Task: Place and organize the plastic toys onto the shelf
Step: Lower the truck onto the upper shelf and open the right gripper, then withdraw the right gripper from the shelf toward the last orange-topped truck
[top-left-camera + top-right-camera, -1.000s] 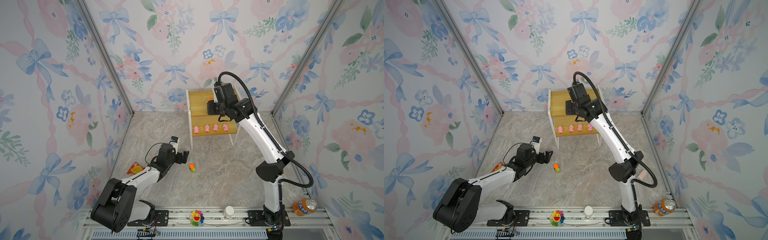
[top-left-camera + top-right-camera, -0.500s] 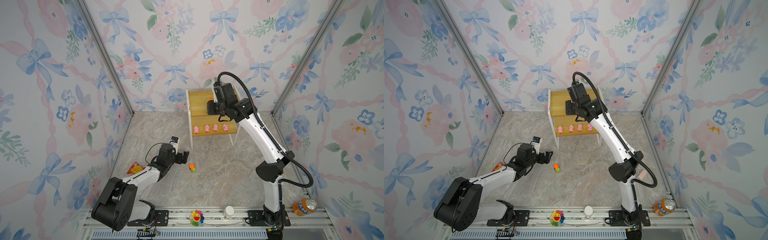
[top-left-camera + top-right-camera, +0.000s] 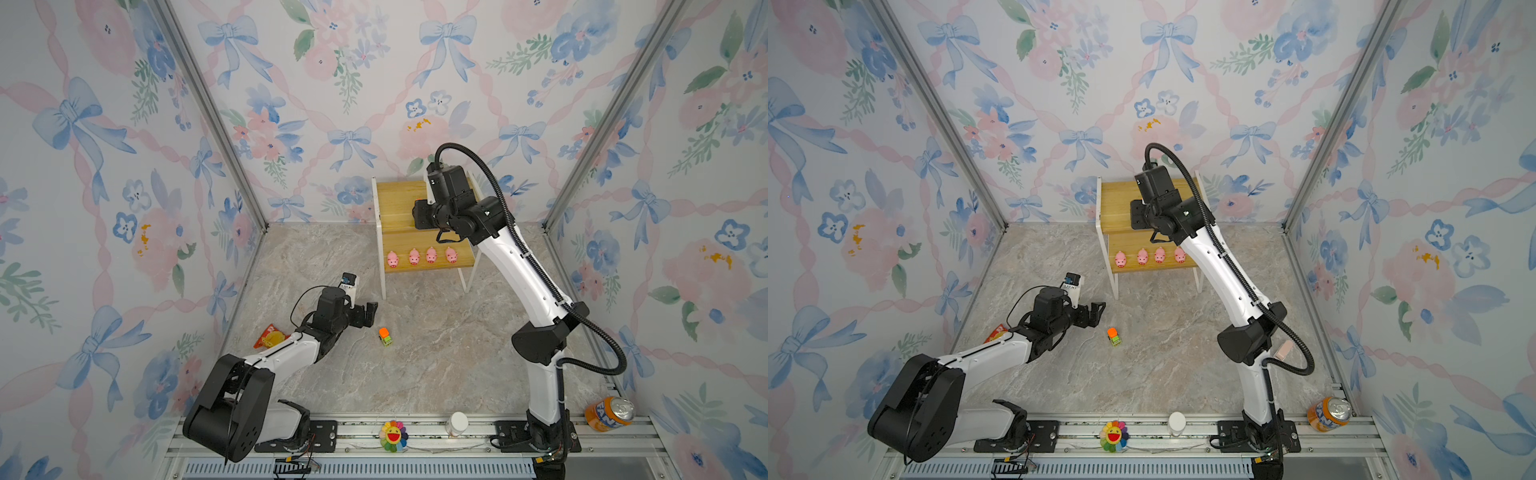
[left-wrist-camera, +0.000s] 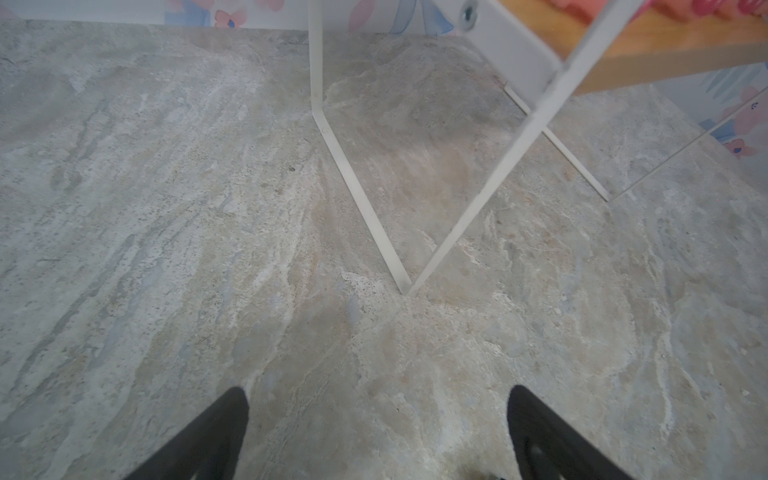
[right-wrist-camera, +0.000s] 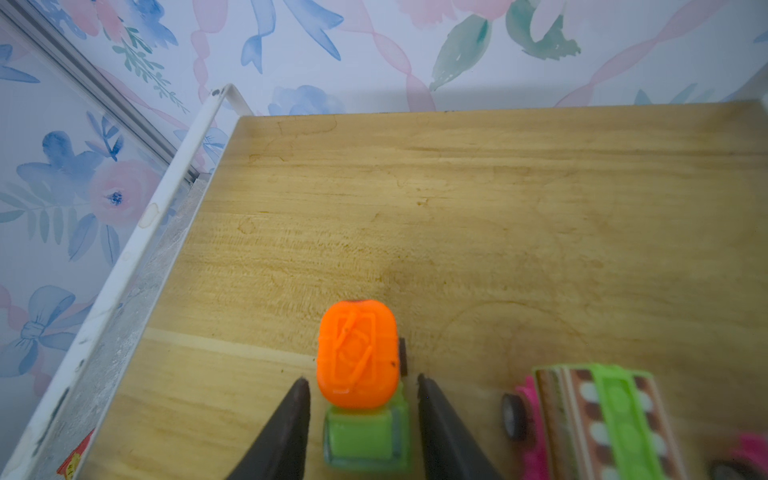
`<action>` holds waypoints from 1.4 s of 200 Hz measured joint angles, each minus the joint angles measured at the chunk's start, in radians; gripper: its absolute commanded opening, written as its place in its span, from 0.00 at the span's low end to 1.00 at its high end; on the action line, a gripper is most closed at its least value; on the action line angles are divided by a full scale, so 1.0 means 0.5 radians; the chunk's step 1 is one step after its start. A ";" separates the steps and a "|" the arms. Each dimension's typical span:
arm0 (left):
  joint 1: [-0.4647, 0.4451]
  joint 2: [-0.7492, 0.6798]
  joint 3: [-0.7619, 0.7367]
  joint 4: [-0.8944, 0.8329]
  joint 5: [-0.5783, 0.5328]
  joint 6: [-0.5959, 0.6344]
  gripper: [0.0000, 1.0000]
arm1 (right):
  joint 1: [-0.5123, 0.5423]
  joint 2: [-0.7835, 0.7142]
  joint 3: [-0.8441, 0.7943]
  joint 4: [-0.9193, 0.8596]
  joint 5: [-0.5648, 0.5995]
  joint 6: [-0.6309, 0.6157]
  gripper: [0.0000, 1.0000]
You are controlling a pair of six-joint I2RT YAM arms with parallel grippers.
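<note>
Right arm [image 3: 519, 266]: base on the front rail, elbow up, white forearm stretched long toward the back wall, wrist folded down over the shelf [image 3: 397, 195]. In both top views the wrist covers the gripper and whatever sits under it on the top board.

Right gripper [image 5: 359, 382]: low over the top board, tips aimed at the wood. Jaws released. The 2 dark fingertips [image 5: 297, 399] flank the shelved green car [image 5: 357, 353], with a thin strip of wood showing on each side, so no contact. That car stands on its wheels on the top board, with its orange top pointing toward the back wall. The pink car [image 5: 598, 419] with the striped roof is just beside it on the same board, apart from it. 1 more pink shape sits at the frame edge, cut off; can't tell what it is.

Left arm [image 3: 286, 353]: shoulder link folded at front-left, forearm laid out low over the marble table [image 3: 436, 361], pointing at the shelf's front-left leg [image 4: 415, 286].

Left gripper [image 3: 368, 313]: spread wide and holding nothing. The left wrist view shows only bare table between the 2 tips.

Loose green car [image 3: 385, 336]: on the table near the left gripper, on its centre side, not touching.

4 pigs [image 3: 431, 254]: in 1 row along the front of the lower board, snouts facing front.

Snack packet [image 3: 270, 336]: on the table beside the left forearm, partly hidden.
</note>
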 measured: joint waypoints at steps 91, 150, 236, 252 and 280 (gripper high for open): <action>0.011 0.000 0.001 0.000 0.011 -0.001 0.98 | 0.000 -0.012 -0.041 0.016 0.000 -0.047 0.52; 0.011 0.000 0.002 0.000 0.012 -0.001 0.98 | 0.004 -0.156 -0.156 0.060 0.001 -0.099 0.55; 0.011 -0.004 0.002 0.000 0.011 -0.001 0.98 | 0.204 -0.529 -0.498 0.093 0.005 -0.296 0.62; 0.013 -0.017 0.002 0.000 0.011 -0.001 0.98 | 0.307 -0.728 -0.797 0.135 0.000 -0.350 0.63; 0.027 -0.069 -0.009 0.001 0.011 -0.002 0.98 | 0.417 -1.173 -1.540 0.355 -0.069 -0.349 0.64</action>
